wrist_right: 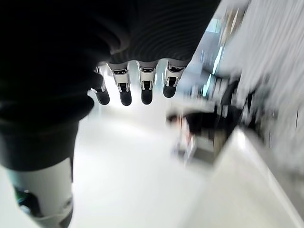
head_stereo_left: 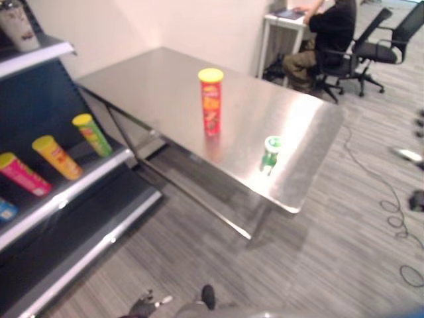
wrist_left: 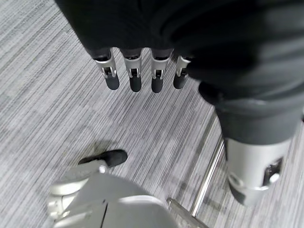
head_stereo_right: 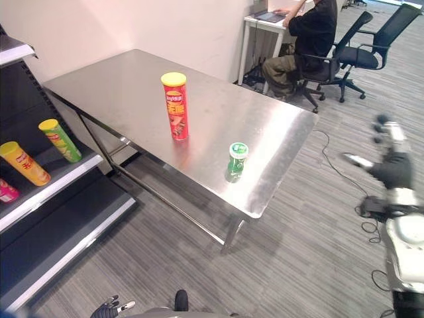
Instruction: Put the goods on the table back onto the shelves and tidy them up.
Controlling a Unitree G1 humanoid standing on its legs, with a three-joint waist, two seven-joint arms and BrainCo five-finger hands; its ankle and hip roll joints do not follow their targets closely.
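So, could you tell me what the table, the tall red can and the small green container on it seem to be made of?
The table looks like brushed stainless steel: a grey top with soft reflections and bright glare. The tall red can appears to be printed cardboard with a yellow, probably plastic, lid. The small green container looks like plastic with a pale cap, though it is too small to be sure.

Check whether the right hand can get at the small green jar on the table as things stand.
Probably not yet. The right hand hangs open out over the floor, well off the table's near corner. The green jar stands clear near that edge, with only the red can farther in.
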